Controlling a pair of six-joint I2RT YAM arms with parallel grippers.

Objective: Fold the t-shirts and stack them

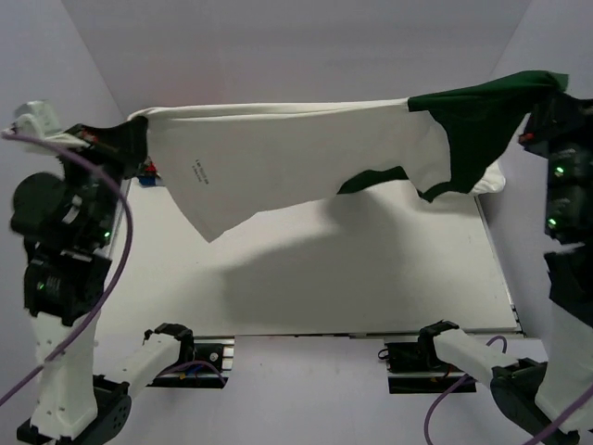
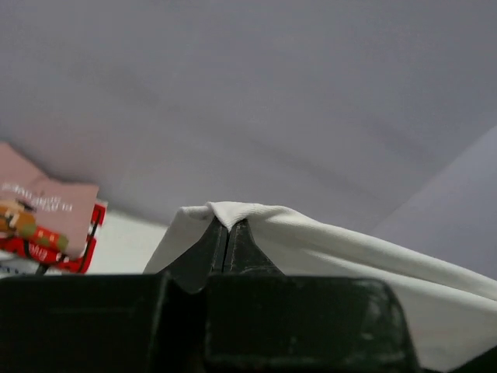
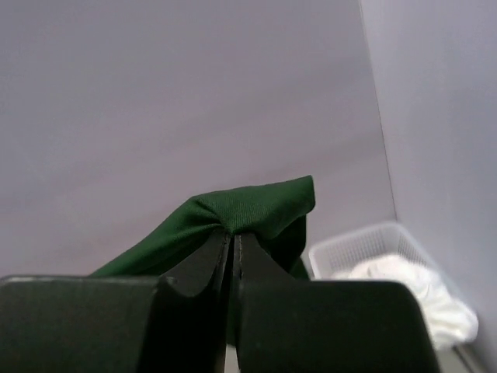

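- Off-white knit t-shirt [image 1: 278, 158] hangs stretched above the table [image 1: 371, 278] — soft, draping.
- Left pincer [image 2: 227, 227] pinches its pale ribbed edge; right pincer [image 3: 233, 235] pinches the dark green sleeve [image 3: 256, 203].

We list the off-white shirt [image 1: 278, 148] as soft knit cloth, matt, with a fine rib visible in the left wrist view. Its green sleeve [image 1: 482, 120] is the same matt knit in a dark dye, the fine weave plain up close. The left gripper [image 2: 227, 225] and right gripper [image 3: 233, 233] we record as black hard plastic, smooth with a dull sheen. The table [image 1: 371, 278] has a smooth, matt white top. At its far right corner the basket [image 3: 349, 249] is white perforated plastic and holds crumpled white cloth [image 3: 419, 291]. Near the far left corner, the pink shirt [image 2: 31, 175] and red shirt [image 2: 92, 225] are matt printed cloth. The cable [image 1: 116, 264] has a smooth purple sheath.
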